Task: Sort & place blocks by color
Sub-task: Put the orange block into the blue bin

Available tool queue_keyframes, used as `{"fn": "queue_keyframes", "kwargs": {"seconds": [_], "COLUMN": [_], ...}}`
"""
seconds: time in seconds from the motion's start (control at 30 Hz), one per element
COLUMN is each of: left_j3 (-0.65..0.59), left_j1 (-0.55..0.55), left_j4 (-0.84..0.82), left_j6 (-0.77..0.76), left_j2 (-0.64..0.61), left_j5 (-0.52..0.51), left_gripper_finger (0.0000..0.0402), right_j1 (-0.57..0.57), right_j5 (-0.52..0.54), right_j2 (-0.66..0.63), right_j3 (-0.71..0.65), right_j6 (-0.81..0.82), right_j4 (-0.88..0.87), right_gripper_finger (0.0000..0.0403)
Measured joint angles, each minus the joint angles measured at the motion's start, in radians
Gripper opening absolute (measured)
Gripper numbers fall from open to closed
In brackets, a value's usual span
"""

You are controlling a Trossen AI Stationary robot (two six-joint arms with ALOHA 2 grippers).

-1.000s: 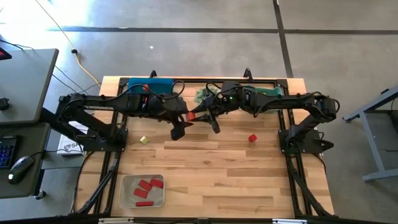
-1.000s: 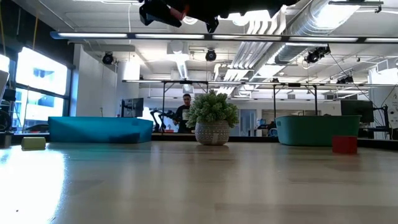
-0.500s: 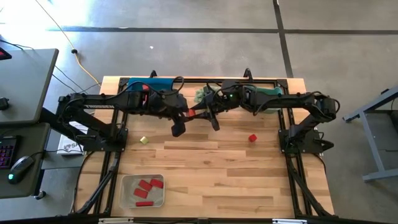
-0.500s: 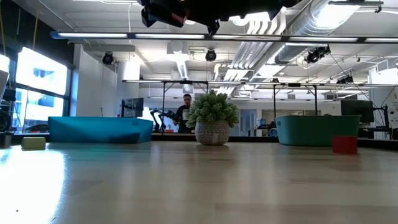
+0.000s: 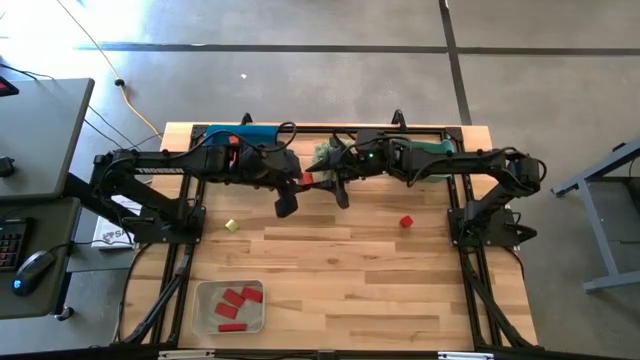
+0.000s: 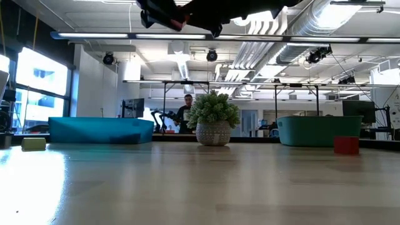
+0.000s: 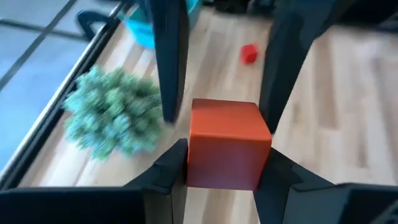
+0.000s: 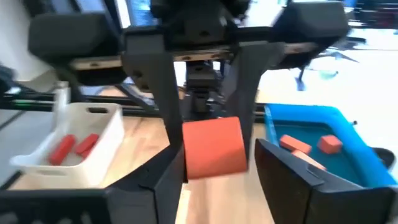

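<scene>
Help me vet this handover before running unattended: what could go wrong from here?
The orange-red block hangs mid-air between the left end effector and right end effector; a weak grip could drop it onto the table. Falling, it could bounce toward the plant.

Overhead, table-level and two wrist views

We see bright daylight glare on the floor (image 5: 150, 25) from above; the low view is backlit by windows (image 6: 40, 78); both wrist views look soft, blurred.
</scene>
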Motion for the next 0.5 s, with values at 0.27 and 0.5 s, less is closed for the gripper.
{"fn": "queue_keyframes", "kwargs": {"seconds": [0.27, 0.5], "left_j3": [0.0, 0.0], "left_j1": [0.057, 0.212], "left_j4": [-0.215, -0.363], "left_j6": [0.032, 0.108], "left_j2": [0.0, 0.0], "left_j5": [-0.09, -0.111], "left_gripper_finger": [0.011, 0.011], "right_j1": [-0.002, 0.001], "right_j5": [0.141, 0.206], "right_j2": [0.0, 0.0], "right_j3": [0.0, 0.0], "right_j6": [0.06, 0.137], "right_j4": [-0.027, -0.118], "right_gripper_finger": [0.0196, 0.0197]}}
